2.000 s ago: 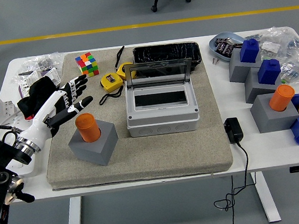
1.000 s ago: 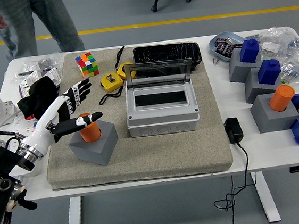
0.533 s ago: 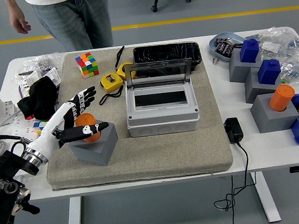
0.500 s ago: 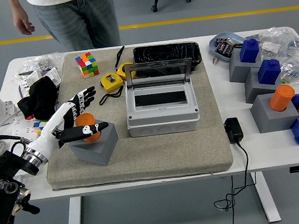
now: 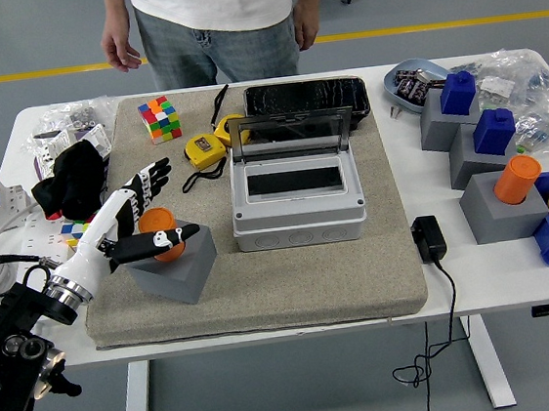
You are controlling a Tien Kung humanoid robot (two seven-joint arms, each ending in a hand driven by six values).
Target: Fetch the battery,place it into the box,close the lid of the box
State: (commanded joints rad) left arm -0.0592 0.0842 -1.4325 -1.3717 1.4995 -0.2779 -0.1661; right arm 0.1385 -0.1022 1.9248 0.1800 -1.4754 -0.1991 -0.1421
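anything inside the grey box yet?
The grey box stands with its lid up; only a dark, seemingly empty recess shows. The orange battery sits in its grey block, left hand around it.

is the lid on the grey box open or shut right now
Open. The clear lid stands raised at the back of the grey box, and the box's dark inside shows from above.

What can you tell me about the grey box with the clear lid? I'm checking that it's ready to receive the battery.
The grey box looks like moulded plastic, rectangular with rounded corners. It sits on the beige mat mid-table. Its clear, dark-framed lid stands open, hinged at the far edge. The rectangular opening on top looks dark and empty. Nothing touches it.
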